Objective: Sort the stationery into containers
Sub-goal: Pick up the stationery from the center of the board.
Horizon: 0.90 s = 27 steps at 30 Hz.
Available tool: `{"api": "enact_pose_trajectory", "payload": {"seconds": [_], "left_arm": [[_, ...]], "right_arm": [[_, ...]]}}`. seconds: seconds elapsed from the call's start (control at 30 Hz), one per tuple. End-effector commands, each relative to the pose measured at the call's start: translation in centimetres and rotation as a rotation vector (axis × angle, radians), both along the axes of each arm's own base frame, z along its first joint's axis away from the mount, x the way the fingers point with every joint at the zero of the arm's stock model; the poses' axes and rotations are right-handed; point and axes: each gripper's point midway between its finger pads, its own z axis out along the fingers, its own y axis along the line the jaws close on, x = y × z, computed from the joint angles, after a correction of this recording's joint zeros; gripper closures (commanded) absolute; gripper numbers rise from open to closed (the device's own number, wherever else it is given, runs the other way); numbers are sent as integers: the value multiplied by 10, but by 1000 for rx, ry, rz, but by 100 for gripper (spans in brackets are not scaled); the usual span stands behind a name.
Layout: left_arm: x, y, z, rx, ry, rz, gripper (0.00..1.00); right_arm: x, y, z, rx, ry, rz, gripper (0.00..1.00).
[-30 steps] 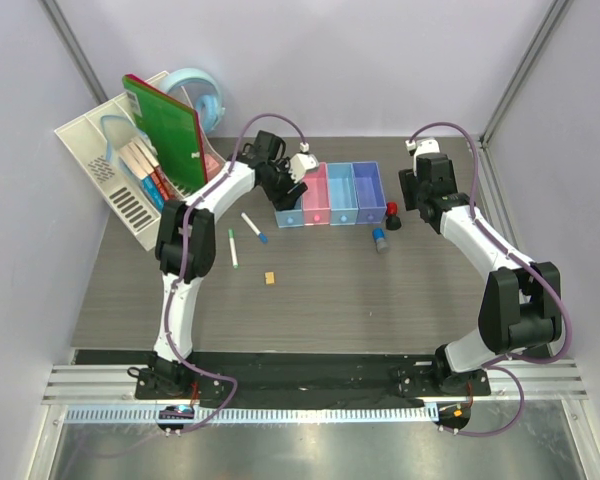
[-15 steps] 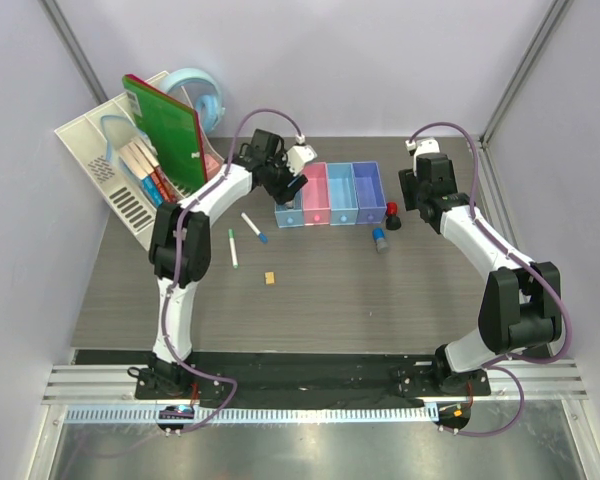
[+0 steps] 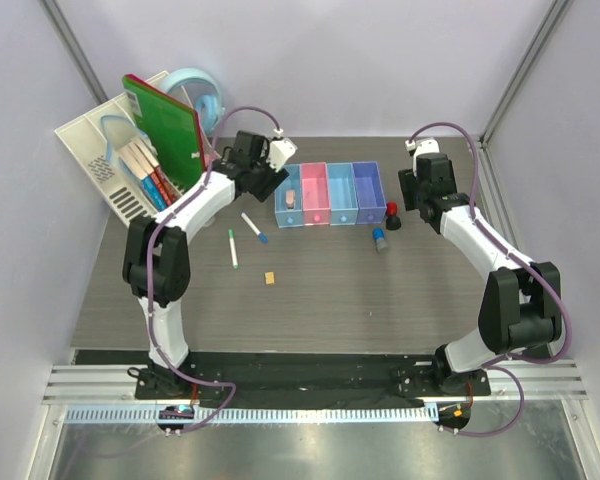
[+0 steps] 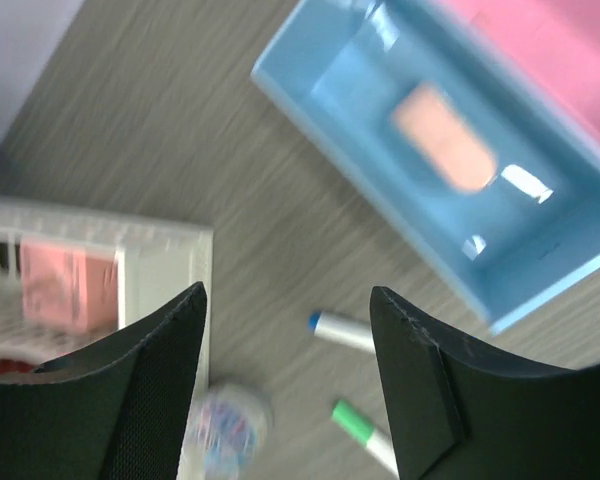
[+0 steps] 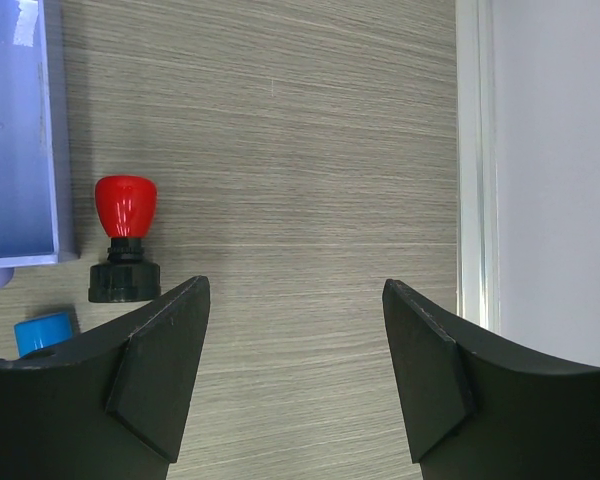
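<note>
Backed left gripper (image 4: 288, 295) (spread, empty) off light-blue plastic bin (image 3: 283, 219) w/ pink rubber eraser (image 4: 445, 150) inside; kept right gripper (image 5: 295, 285) spread. Unsorted: 2 thin white pens (image 3: 232, 247), orange block (image 3: 269, 278), 2 stubby cylinders (image 3: 392, 215).

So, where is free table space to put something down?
Free: the near strip between the orange block and the arm bases, and the patch between that block and the blue-grey cylinder. Crowded: left of the bins, with the green pen, blue pen and left gripper; right of them, around the red-black cylinder.
</note>
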Motion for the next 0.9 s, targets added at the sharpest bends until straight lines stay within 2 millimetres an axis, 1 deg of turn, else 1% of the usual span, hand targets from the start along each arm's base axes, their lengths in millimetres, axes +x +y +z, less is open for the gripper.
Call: {"api": "enact_pose_trajectory", "payload": {"seconds": [0.0, 0.03, 0.07, 0.13, 0.17, 0.2, 0.23, 0.27, 0.3, 0.37, 0.4, 0.47, 0.53, 0.6, 0.67, 0.7, 0.83, 0.87], "left_arm": [[-18, 63, 7, 73, 33, 221, 34], [-22, 79, 10, 56, 43, 268, 34], [-29, 85, 2, 29, 73, 309, 34], [-35, 104, 0, 16, 82, 388, 34], [-42, 109, -5, 7, 97, 423, 34], [-45, 115, -7, 9, 96, 449, 34], [-45, 122, -7, 20, 76, 486, 34], [-48, 125, -5, 21, 64, 499, 34], [-57, 130, -15, 38, 80, 517, 34], [-57, 137, -13, 49, 42, 549, 34], [-61, 139, -19, 56, 49, 556, 34], [-64, 143, -21, 66, 51, 576, 34], [-69, 144, -28, 78, 77, 587, 35], [-71, 150, -31, 97, 81, 613, 35], [-72, 154, -36, 103, 79, 632, 36], [-70, 157, -35, 102, 68, 642, 36], [-67, 160, -44, 101, 94, 649, 36], [-64, 162, -44, 95, 93, 652, 36]], "right_arm": [[2, 2, 7, 19, -20, 4, 25], [3, 4, 7, 25, -20, 9, 25], [3, 4, 6, 29, -16, 8, 25], [5, 5, 8, 34, -20, 12, 25], [4, 5, 7, 34, -16, 14, 25], [4, 5, 8, 34, -20, 14, 25], [3, 5, 9, 35, -22, 14, 25], [3, 6, 9, 37, -23, 16, 25], [1, 6, 8, 37, -20, 18, 25], [1, 6, 9, 38, -23, 18, 25], [0, 5, 9, 36, -20, 19, 25], [-1, 5, 8, 36, -20, 21, 25], [-1, 6, 9, 37, -22, 22, 25], [-1, 7, 10, 41, -23, 25, 25], [-1, 7, 10, 42, -25, 24, 25], [-1, 7, 10, 44, -25, 26, 25], [-1, 8, 9, 47, -19, 29, 25], [-1, 8, 10, 48, -22, 29, 25]]}}
